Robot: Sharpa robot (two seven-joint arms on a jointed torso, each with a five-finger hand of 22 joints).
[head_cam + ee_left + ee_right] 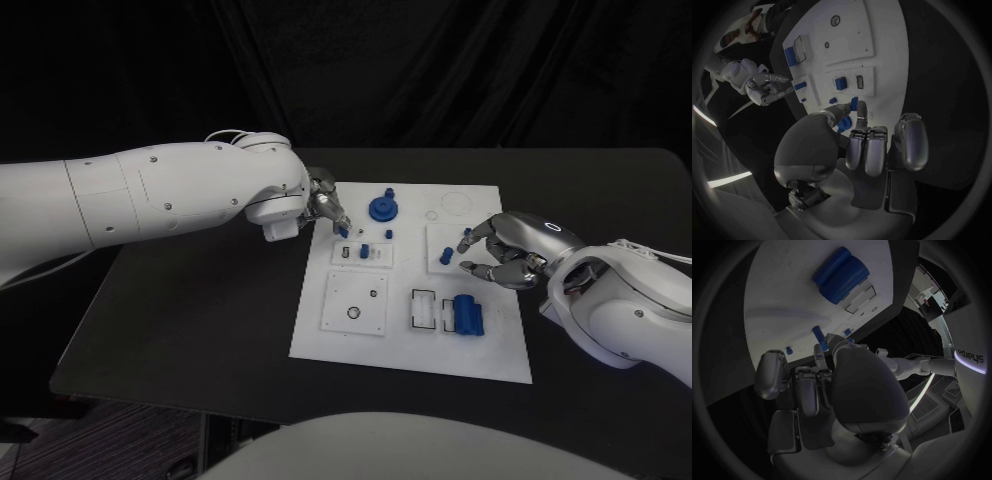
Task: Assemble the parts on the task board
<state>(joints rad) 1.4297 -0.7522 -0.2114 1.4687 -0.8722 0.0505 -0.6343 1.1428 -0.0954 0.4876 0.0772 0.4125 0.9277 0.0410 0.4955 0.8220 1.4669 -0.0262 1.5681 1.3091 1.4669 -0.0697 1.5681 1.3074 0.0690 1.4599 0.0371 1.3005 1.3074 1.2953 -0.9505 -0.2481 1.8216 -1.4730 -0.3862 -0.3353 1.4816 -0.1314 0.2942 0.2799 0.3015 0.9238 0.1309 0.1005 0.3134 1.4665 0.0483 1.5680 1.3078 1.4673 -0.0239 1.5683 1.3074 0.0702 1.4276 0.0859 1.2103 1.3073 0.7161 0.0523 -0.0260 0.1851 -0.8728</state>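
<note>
The white task board point(411, 345) lies mid-table. My left hand point(325, 205) hovers at its far left corner with fingers curled in and a small blue piece in them. Just beside it stands a blue round part with a peg point(382, 208), partly behind the thumb in the left wrist view point(844, 125). My right hand point(508, 250) is over the board's right side with a small blue peg point(464, 239) just beyond its fingertips point(823, 347). Two blue cylinders point(469, 314) lie side by side near the right edge point(839, 274).
A small blue block point(365, 250) sits in a white plate with an empty slot beside it. Another small blue piece point(446, 256) lies under my right hand. A square plate with a round hole point(356, 303) lies at the board's near left.
</note>
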